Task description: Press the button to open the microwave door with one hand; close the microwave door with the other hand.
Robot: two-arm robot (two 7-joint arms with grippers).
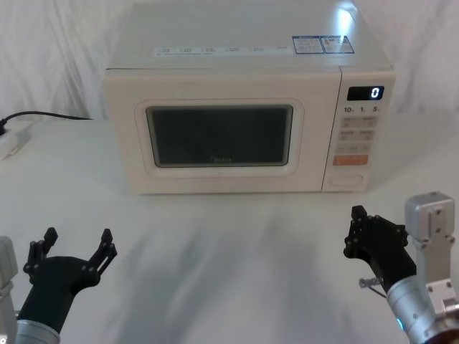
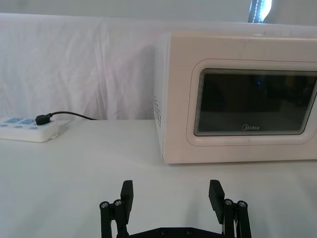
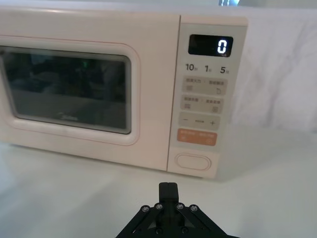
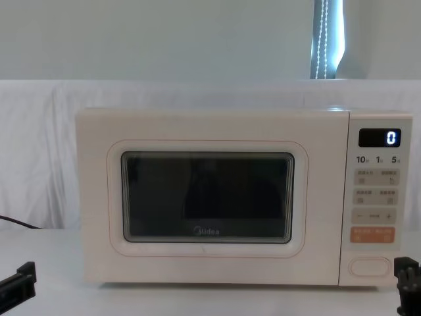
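Head view: the display (image 1: 366,93) reads 0, "Midea" marks the shut microwave door (image 1: 219,136); the button (image 1: 346,180) lies beyond the closed, empty right gripper (image 1: 356,228); left gripper (image 1: 77,246) spread wide, empty

button (image 1: 346,180) right of microwave door (image 1: 221,136)

A bare white table carries everything; a cream microwave (image 1: 244,136) sits squarely on it toward the back, door shut; a white power strip (image 1: 13,140) lies flat on the table well to the left of the microwave, a black cable (image 1: 50,115) running from it toward the microwave's rear.
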